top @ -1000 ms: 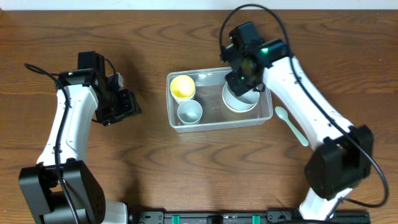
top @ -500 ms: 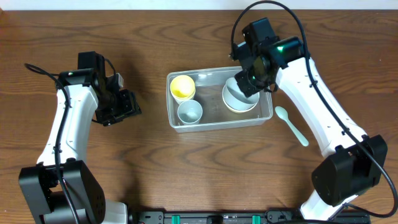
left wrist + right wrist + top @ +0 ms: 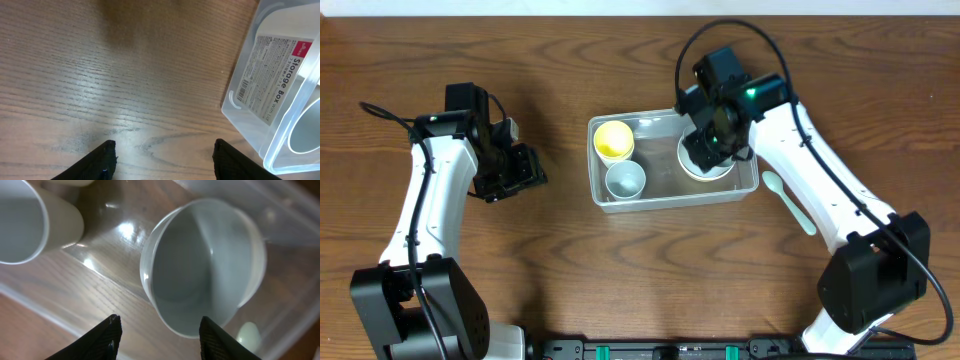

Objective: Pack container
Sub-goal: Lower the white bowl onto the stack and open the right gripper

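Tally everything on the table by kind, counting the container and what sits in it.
Container: 1
Cups: 2, a yellow cup and a pale cup
Bowls: 2
Spoon: 1
Total: 6

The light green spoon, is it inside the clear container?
No, the spoon lies on the table beside the container, outside its rim.
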You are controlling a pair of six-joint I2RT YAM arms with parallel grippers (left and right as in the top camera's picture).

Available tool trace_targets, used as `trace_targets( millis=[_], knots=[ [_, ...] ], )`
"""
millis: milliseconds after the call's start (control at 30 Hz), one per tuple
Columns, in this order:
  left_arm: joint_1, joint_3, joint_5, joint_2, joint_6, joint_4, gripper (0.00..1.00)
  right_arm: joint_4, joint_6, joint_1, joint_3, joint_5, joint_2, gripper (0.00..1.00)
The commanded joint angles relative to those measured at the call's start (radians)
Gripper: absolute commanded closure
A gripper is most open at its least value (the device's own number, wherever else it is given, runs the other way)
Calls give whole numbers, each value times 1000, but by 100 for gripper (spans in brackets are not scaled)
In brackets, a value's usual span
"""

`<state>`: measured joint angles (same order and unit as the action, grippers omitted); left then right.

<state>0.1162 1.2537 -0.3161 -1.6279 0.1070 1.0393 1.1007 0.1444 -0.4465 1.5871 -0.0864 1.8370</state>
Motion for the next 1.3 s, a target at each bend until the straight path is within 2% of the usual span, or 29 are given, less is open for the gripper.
trace_targets(
  millis=[0, 133, 200, 467, 800, 1067, 1267],
  knots=[
    [2, 9, -12, 1, -10, 3, 37, -39, 18, -6, -70, -8, -2, 48],
    [2, 9, -12, 1, -10, 3, 37, -88, 18, -5, -122, -8, -2, 49],
    [2, 9, -12, 1, -10, 3, 37, -102, 18, -5, -131, -8, -2, 54],
    [2, 9, -12, 1, -10, 3, 37, -109, 18, -5, -131, -8, -2, 82],
    [2, 9, -12, 1, -10, 3, 37, -111, 18, -5, -131, -8, -1, 89],
    [2, 9, -12, 1, -10, 3, 37, -114, 18, -5, -131, 21, -2, 98],
    [2, 9, -12, 1, -10, 3, 37, -114, 30, -5, -131, 64, -2, 99]
  ],
)
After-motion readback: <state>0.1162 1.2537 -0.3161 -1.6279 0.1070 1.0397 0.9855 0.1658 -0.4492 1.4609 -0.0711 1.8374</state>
